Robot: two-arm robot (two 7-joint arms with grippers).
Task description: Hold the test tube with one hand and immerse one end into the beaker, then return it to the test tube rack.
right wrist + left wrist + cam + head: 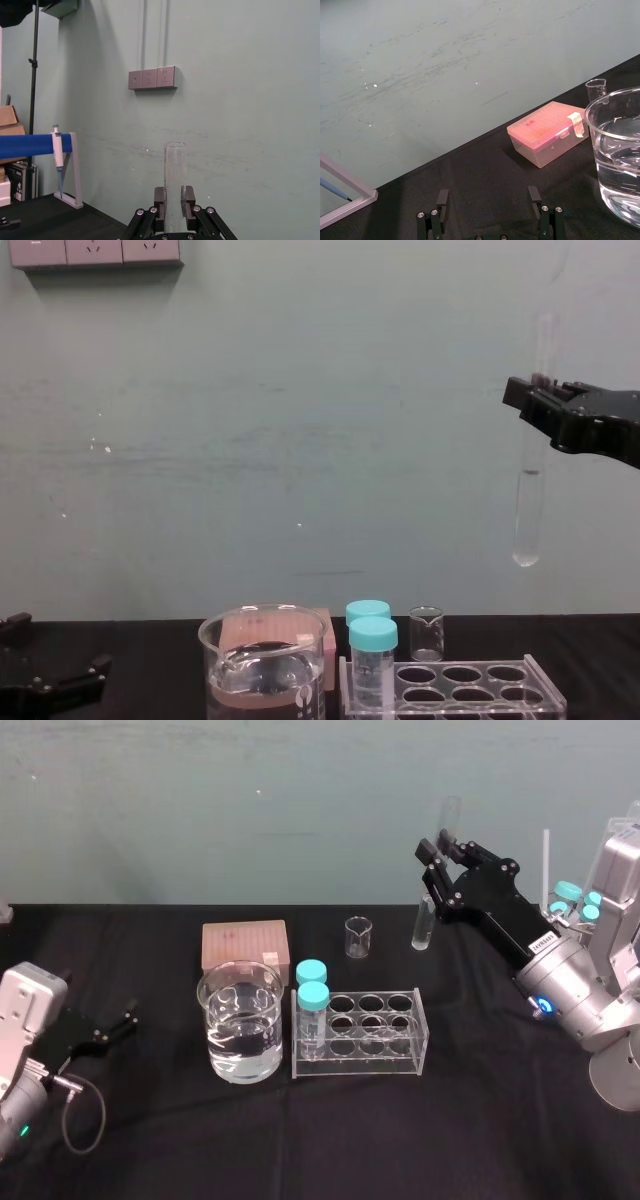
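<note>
My right gripper [440,855] is shut on the test tube [424,925], a long clear glass tube that it holds upright, high above the back right of the table. In the chest view the test tube [527,520] hangs well above the test tube rack [545,695], with the right gripper [535,390] gripping its upper part. The right wrist view shows both fingers [159,197] pressed on the tube [175,165]. The large beaker [240,1020], partly filled with water, stands left of the clear rack [360,1068]. My left gripper [125,1015] rests open at the table's left.
A pink tip box [245,945] sits behind the beaker. A tiny clear beaker [358,936] stands behind the rack. Two teal-capped vials [312,995] stand at the rack's left end. A pipette stand [60,165] is off to the far left.
</note>
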